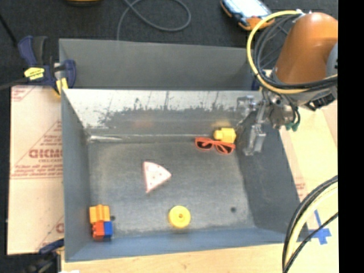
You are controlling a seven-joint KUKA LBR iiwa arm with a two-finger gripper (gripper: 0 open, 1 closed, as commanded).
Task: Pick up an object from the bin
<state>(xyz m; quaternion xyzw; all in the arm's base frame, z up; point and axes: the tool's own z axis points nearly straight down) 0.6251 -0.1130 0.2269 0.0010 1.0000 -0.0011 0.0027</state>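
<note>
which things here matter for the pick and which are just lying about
Job in hand: gripper, at the far right; grey bin; orange toy sunglasses and yellow block, nearest it.
Lying about: pink-white wedge, mid-floor; yellow disc; stacked coloured blocks, in a corner.

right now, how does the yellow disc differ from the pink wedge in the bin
The yellow disc is round; the pink wedge is triangular. The disc lies by the bin's near wall; the wedge lies nearer the middle. The wedge looks larger than the disc. Both lie flat, touching nothing else.
</note>
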